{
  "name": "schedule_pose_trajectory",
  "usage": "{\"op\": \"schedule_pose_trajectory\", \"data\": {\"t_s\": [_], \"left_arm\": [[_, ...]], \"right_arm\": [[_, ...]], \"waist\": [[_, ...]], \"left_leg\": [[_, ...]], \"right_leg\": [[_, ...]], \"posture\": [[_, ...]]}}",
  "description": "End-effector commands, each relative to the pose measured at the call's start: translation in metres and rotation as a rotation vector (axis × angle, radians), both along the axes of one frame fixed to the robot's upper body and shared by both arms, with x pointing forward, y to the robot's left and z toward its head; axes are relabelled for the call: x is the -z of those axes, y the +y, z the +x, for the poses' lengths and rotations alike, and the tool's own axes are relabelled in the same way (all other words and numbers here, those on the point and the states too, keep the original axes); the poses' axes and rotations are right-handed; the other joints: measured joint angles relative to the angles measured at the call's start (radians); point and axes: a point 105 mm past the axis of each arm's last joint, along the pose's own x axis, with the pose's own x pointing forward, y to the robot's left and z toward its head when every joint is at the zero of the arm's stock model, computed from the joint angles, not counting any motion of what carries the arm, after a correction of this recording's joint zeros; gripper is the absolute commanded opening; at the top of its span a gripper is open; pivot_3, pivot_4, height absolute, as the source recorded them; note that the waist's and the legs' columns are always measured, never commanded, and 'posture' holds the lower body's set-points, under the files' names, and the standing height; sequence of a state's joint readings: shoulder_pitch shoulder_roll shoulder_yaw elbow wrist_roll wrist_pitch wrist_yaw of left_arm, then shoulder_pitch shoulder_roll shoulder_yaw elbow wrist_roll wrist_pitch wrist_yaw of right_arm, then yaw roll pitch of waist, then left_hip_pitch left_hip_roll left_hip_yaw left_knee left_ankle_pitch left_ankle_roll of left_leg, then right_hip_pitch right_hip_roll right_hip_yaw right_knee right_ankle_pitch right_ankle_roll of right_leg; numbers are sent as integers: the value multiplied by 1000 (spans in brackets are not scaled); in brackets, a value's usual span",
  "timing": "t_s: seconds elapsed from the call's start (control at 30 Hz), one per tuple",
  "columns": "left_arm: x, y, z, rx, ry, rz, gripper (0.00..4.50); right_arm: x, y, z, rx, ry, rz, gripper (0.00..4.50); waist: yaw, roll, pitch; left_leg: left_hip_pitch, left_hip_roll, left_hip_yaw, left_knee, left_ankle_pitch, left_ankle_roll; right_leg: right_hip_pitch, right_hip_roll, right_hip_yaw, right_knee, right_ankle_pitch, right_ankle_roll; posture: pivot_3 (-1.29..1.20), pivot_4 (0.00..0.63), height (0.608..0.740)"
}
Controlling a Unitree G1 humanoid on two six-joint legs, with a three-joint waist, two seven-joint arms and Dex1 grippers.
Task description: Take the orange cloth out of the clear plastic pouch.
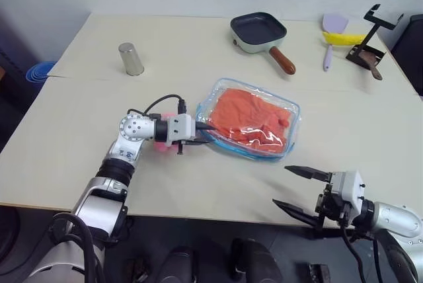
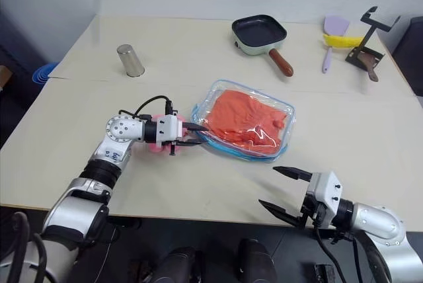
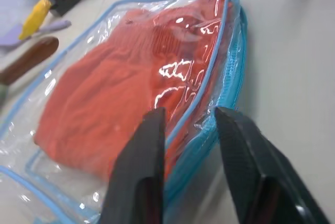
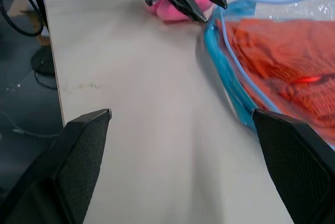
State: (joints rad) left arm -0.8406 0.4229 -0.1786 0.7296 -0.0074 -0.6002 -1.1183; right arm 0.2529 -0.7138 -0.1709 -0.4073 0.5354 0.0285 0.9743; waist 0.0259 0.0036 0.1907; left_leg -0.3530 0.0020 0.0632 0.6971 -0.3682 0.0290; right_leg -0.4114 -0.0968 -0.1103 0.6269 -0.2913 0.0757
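**Operator:** I have the left gripper at the near-left edge of the clear soft plastic pouch with light-blue zipper trim, centre of the head frame. Its two black fingers stand part-way apart, and in the left wrist view they straddle the pouch's blue-trimmed lip. I can't tell whether they pinch the film or just bracket it.

**Observer:** And the orange cloth?

**Operator:** Fully inside the pouch, folded flat and filling most of it. The right gripper hangs at the lower right of the frame, jaws spread wide, holding nothing, well apart from the pouch.

**Observer:** How do you want to play this step?

**Operator:** My judgement: catch only the top film at the lip, not both layers, or I'll pinch the mouth shut. Then bring the right gripper in for the cloth while the left holds the pouch down. The film is glossy and slick, so a shallow bite may slip. The cloth looks ribbed and soft, and should drag against the plastic.

**Observer:** Anything nearby?

**Operator:** A small pink object sits just behind the left gripper. The mint square frying pan with a brown handle and the metal cup sit well away near the top of the frame.
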Motion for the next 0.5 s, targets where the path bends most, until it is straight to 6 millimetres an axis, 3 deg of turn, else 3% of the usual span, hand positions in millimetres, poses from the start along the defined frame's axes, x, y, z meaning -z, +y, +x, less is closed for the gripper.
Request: {"op": "schedule_pose_trajectory", "data": {"t_s": [0.03,0.13,0.43,0.5], "left_arm": [[-3,5,3,-22,-126,76,2736],[0,5,9,-42,-200,126,3621],[-7,-9,22,-69,-171,69,3621],[-5,-9,22,-60,-159,78,3238]], "right_arm": [[-17,0,1,40,-87,33,4500],[-20,-1,3,85,-114,61,4500],[-17,-1,2,132,-129,50,4500],[-17,-1,1,144,-137,51,4500]], "waist": [[0,0,0],[1,0,0],[2,0,0],[0,0,0]], "left_leg": [[0,0,0,0,0,0],[0,0,0,0,0,0],[-1,-2,0,0,-1,2],[-1,-2,0,0,-1,2]], "right_leg": [[0,0,0,0,0,0],[0,0,0,0,0,0],[0,0,-1,0,0,1],[0,0,-2,0,0,1]], "posture": [[0,150,740],[0,150,740],[0,150,740],[0,150,740]]}}
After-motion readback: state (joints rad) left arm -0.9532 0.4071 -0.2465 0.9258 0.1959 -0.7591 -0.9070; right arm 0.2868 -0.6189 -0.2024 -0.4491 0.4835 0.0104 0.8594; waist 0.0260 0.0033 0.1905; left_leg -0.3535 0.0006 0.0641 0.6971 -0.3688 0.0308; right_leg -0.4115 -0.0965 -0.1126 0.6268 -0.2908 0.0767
